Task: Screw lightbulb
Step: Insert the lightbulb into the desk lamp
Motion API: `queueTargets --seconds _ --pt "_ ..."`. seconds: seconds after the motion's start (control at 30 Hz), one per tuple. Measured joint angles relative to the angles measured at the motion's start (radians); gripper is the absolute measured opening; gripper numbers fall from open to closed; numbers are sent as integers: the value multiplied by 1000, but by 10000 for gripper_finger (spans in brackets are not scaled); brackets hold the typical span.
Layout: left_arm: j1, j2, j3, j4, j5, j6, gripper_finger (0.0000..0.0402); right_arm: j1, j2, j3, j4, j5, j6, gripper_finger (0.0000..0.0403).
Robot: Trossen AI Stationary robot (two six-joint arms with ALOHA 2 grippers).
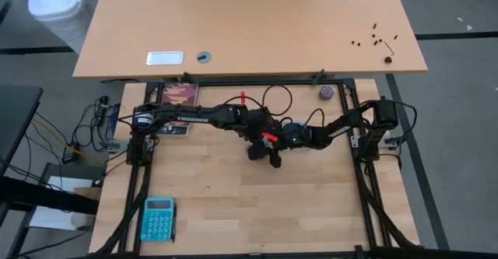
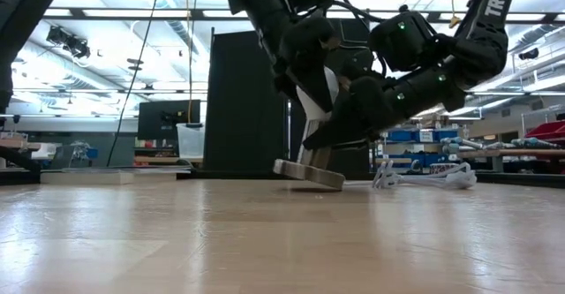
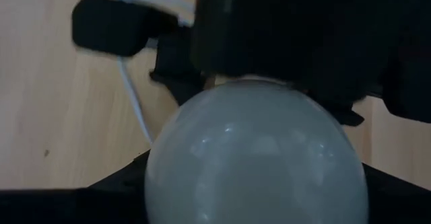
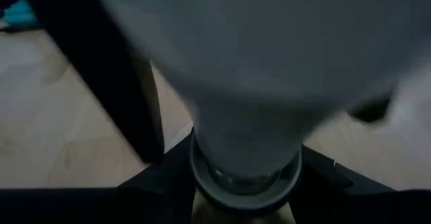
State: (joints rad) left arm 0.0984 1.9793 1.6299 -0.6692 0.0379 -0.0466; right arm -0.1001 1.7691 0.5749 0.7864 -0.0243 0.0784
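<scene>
I have both arms meeting over the table (image 1: 233, 212) at centre frame in the high view. The left gripper (image 2: 311, 100) is closed around the lightbulb (image 3: 256, 160), whose white globe fills the left wrist view. The right gripper (image 2: 340, 131) is clamped on the socket (image 4: 246, 183), a grey ring seen just under the bulb's neck in the right wrist view. In the low view the socket base (image 2: 307, 173) sits tilted, one edge lifted off the wood, white cord (image 2: 424, 175) trailing to the right. I judge the bulb is seated in the socket and the screwing is partly done; I can't see the threads. Left: finish turning, release. The calculator (image 1: 158, 218) sits lower left, unused.
</scene>
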Motion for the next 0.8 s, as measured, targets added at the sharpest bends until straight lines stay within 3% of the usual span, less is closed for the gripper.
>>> queueTargets --seconds 0.6,0.8 --pt "-7 3 -3 -21 -7 62 265 1 0 27 -33 -7 36 190" --pt "-7 3 -3 -23 -10 65 265 -6 0 27 -41 -15 106 232"
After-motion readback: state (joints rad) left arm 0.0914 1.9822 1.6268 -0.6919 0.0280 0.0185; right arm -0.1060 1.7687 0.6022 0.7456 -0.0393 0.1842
